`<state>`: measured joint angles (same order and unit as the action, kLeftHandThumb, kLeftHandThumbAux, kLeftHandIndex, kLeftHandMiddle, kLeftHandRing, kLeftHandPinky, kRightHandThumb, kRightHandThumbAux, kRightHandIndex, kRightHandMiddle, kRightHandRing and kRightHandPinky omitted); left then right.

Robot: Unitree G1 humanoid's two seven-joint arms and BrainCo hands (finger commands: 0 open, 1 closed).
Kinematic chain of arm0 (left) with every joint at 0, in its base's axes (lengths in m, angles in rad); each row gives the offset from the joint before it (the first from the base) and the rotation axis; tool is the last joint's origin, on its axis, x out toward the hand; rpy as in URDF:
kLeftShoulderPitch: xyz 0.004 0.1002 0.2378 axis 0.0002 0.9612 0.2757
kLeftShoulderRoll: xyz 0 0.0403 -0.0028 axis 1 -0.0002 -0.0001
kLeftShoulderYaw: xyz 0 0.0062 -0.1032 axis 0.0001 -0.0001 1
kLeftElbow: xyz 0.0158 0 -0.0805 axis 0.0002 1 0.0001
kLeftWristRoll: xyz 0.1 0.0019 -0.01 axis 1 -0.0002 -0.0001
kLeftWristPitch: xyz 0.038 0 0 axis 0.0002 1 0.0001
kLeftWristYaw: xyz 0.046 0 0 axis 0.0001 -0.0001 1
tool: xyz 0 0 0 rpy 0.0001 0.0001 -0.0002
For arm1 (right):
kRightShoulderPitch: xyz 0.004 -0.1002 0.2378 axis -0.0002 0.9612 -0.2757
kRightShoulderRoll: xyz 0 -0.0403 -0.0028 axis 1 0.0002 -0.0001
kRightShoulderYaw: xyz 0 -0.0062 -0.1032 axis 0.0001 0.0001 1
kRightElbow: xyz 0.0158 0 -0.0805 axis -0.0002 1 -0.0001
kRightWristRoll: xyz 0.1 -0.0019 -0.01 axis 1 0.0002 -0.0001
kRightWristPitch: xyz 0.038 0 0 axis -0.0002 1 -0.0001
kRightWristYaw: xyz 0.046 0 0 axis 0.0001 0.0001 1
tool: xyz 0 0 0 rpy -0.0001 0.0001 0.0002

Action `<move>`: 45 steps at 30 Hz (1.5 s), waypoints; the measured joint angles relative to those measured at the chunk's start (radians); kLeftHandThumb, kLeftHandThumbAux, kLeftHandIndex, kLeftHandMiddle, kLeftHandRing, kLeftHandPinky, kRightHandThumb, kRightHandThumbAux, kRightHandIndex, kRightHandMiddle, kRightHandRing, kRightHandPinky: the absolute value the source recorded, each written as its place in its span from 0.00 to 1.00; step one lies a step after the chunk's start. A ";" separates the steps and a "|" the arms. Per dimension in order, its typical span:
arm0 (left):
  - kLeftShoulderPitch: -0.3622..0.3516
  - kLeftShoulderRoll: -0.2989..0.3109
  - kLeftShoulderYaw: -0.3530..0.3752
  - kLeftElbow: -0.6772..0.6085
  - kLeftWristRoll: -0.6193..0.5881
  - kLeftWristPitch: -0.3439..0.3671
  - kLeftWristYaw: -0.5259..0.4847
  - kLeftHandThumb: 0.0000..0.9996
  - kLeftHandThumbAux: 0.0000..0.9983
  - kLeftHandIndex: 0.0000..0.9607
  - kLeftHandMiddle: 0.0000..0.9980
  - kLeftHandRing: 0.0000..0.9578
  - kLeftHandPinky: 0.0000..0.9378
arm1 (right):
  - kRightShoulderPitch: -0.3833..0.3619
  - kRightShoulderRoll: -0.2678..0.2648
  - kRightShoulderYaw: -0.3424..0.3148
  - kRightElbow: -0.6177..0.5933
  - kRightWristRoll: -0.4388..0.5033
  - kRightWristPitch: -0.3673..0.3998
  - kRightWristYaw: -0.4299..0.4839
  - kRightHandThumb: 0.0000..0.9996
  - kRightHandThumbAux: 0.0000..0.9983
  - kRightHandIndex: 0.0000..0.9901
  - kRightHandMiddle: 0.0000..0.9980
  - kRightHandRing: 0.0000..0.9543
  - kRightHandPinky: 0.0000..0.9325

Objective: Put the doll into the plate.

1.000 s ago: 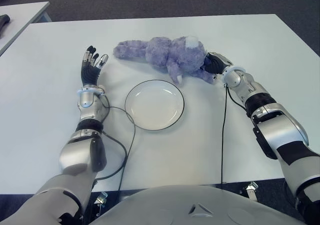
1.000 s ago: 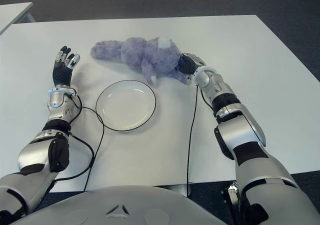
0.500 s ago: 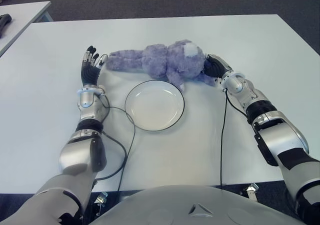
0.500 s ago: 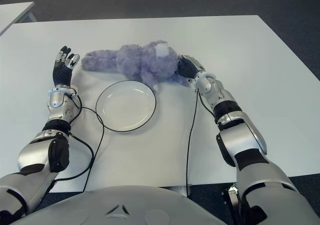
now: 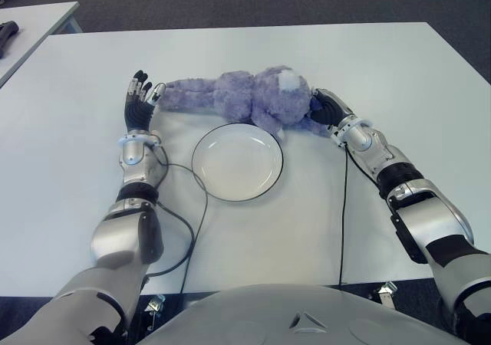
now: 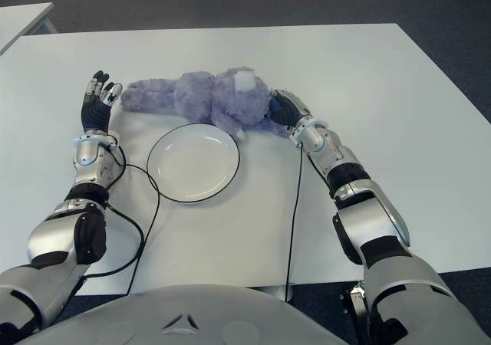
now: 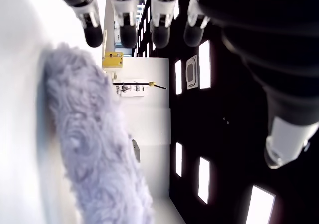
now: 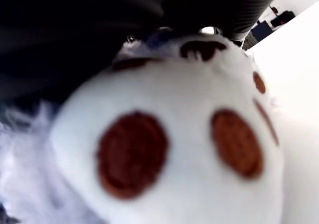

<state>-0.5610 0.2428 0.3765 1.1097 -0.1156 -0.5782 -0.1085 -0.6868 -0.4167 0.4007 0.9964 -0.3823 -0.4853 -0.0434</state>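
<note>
The doll (image 5: pixel 245 100) covers only the fingertips of the right hand (image 5: pixel 326 109), so the grip itself goes unseen. In the right wrist view, a blurred white paw pad (image 8: pixel 169 159) with brown spots fills the picture. The left wrist view cuts off the left hand (image 5: pixel 139 103) above its fingertips (image 7: pixel 92 32); the doll's far end seemingly lies just beside them.

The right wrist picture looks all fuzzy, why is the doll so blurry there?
In the right wrist view the doll sits pressed against the camera, so its white patch and brown spots are out of focus, with the right hand a dark smear above; in the left wrist view the fur is also soft; in the eye views doll, plate and left hand look sharp.
</note>
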 measured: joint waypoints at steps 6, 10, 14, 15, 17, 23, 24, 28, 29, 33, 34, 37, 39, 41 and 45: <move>0.000 0.000 -0.001 0.000 0.000 0.000 0.004 0.00 0.58 0.01 0.04 0.03 0.04 | 0.031 0.007 -0.018 -0.028 0.028 0.000 0.000 0.72 0.71 0.45 0.83 0.87 0.93; 0.000 0.000 -0.001 0.000 0.000 0.000 0.005 0.00 0.58 0.01 0.04 0.03 0.04 | 0.050 0.011 -0.030 -0.049 0.038 0.000 0.000 0.72 0.71 0.45 0.84 0.89 0.93; 0.000 0.000 -0.002 0.000 0.000 0.000 0.007 0.00 0.58 0.01 0.05 0.03 0.04 | 0.060 0.013 -0.036 -0.065 0.047 0.001 0.000 0.72 0.71 0.45 0.85 0.90 0.93; 0.000 0.000 -0.002 0.000 0.000 0.000 0.007 0.00 0.58 0.01 0.05 0.03 0.04 | 0.062 0.014 -0.038 -0.068 0.050 0.001 0.000 0.72 0.71 0.45 0.85 0.90 0.93; 0.000 0.000 -0.002 0.000 0.000 0.000 0.007 0.00 0.58 0.01 0.05 0.03 0.04 | 0.066 0.014 -0.043 -0.076 0.054 0.001 0.000 0.72 0.71 0.45 0.86 0.90 0.93; 0.000 0.000 -0.002 0.000 0.000 0.000 0.008 0.00 0.58 0.01 0.05 0.04 0.04 | 0.085 0.019 -0.060 -0.098 0.062 0.001 0.000 0.72 0.71 0.45 0.85 0.89 0.93; 0.000 0.000 -0.002 0.000 0.000 0.000 0.008 0.00 0.58 0.01 0.05 0.04 0.04 | 0.087 0.019 -0.062 -0.100 0.064 0.001 0.000 0.72 0.71 0.45 0.85 0.89 0.92; 0.000 -0.001 -0.002 0.000 0.000 0.000 0.009 0.00 0.58 0.01 0.05 0.04 0.04 | 0.089 0.022 -0.071 -0.101 0.067 0.003 0.004 0.72 0.71 0.44 0.86 0.90 0.93; 0.000 -0.001 -0.002 0.000 0.000 0.000 0.009 0.00 0.58 0.01 0.05 0.04 0.04 | 0.089 0.023 -0.073 -0.101 0.068 0.003 0.005 0.72 0.71 0.44 0.86 0.90 0.93; 0.000 -0.001 -0.002 0.000 0.000 0.000 0.009 0.00 0.58 0.01 0.05 0.03 0.03 | 0.090 0.026 -0.079 -0.099 0.069 0.004 0.006 0.72 0.71 0.44 0.86 0.90 0.93; 0.000 -0.001 -0.002 0.000 0.000 0.000 0.009 0.00 0.58 0.01 0.05 0.03 0.03 | 0.089 0.027 -0.081 -0.099 0.068 0.004 0.006 0.72 0.71 0.44 0.87 0.90 0.93; 0.000 -0.001 -0.002 0.000 0.000 0.000 0.009 0.00 0.58 0.01 0.04 0.03 0.03 | 0.087 0.030 -0.089 -0.092 0.069 0.003 0.002 0.72 0.71 0.44 0.87 0.90 0.93; 0.000 -0.001 -0.002 0.000 0.000 0.000 0.009 0.00 0.58 0.01 0.04 0.03 0.03 | 0.085 0.034 -0.099 -0.086 0.070 0.003 -0.004 0.72 0.71 0.44 0.88 0.90 0.93; 0.000 -0.001 -0.002 0.000 0.000 0.000 0.009 0.00 0.58 0.00 0.04 0.03 0.04 | 0.081 0.037 -0.108 -0.081 0.073 0.003 -0.009 0.72 0.71 0.44 0.88 0.90 0.93; 0.000 -0.001 -0.002 0.000 0.000 0.000 0.009 0.00 0.58 0.00 0.04 0.03 0.04 | 0.073 0.047 -0.129 -0.067 0.076 0.003 -0.022 0.72 0.71 0.44 0.88 0.90 0.92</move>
<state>-0.5613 0.2422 0.3748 1.1096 -0.1158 -0.5782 -0.0997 -0.6140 -0.3699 0.2720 0.9291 -0.3063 -0.4824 -0.0651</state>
